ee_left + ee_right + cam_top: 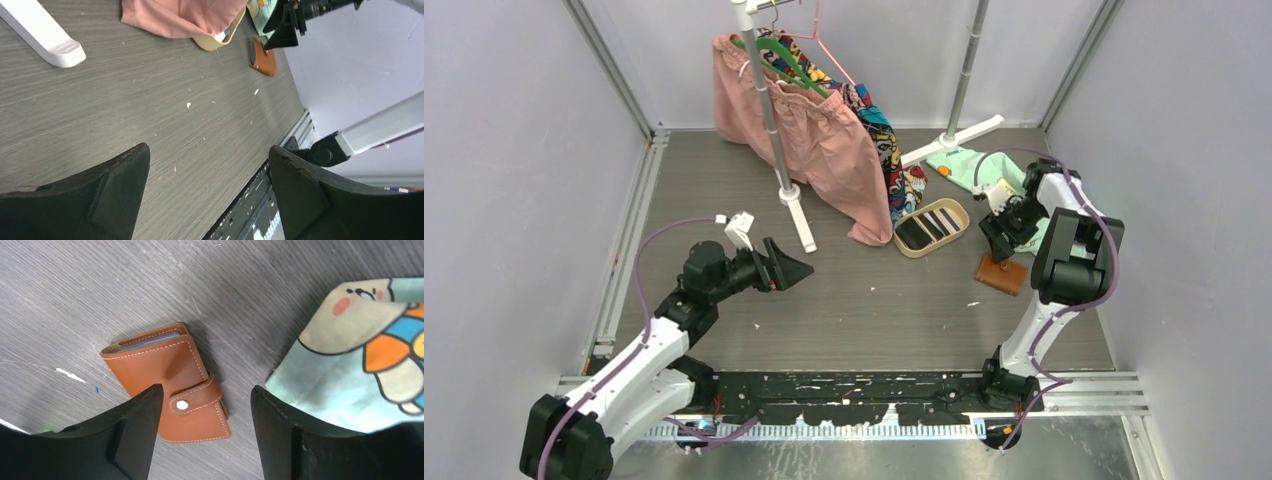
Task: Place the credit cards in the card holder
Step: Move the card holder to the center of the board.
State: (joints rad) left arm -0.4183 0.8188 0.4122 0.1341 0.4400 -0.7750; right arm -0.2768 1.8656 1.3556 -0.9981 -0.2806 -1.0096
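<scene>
Right claw (205, 402) hangs spread just above the card holder (160, 367), pinching nothing. The holder lies snapped shut on the worktop (874, 300), beside a cartoon-print cloth (350, 360). Left claw (210, 165) is spread too and empty, well apart from all of it. The credit cards (929, 225) I can see sit in the oval tray (902, 243) near the holder. I'd say the step in hand is getting hold of the holder to open it. Next, the right claw needs to drop, clamp the leather body squarely, and the snap strap needs popping, probably with the left claw's help.
</scene>
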